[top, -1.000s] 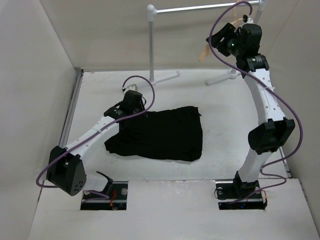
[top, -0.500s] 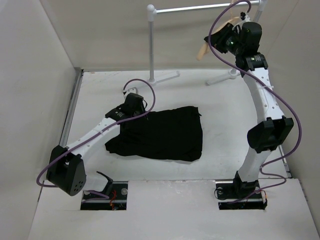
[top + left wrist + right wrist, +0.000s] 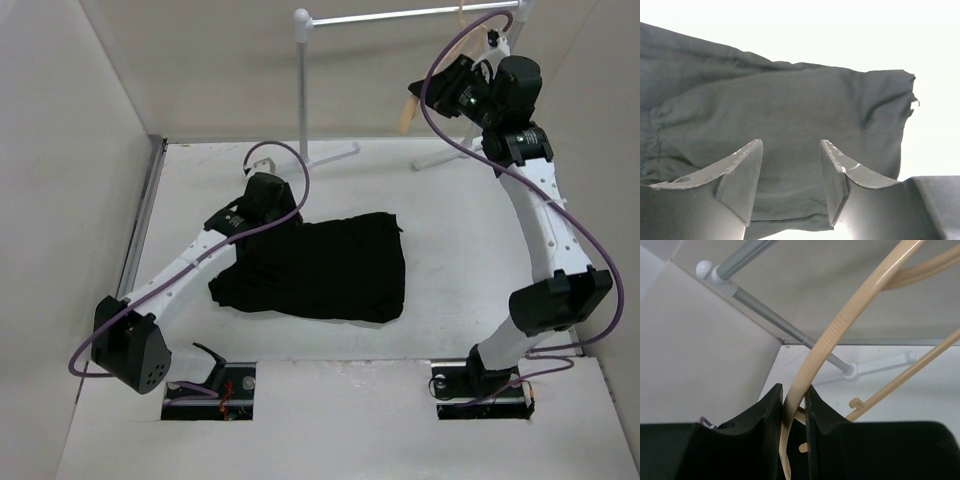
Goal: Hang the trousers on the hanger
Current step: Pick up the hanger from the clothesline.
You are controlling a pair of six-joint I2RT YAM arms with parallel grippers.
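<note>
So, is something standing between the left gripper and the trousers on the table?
Nothing visible does. The left gripper hangs directly over the trousers with its jaws apart, and only black cloth shows in the gap between them.

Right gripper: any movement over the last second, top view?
Yes. The right gripper, shut on the hanger, has shifted its fingertips slightly left in the top view, towards the rail's left post.

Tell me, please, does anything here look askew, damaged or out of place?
Nothing looks damaged. The trousers lie rumpled on the table, bunched into creases at one edge; the hanger is clamped in the right gripper.
</note>
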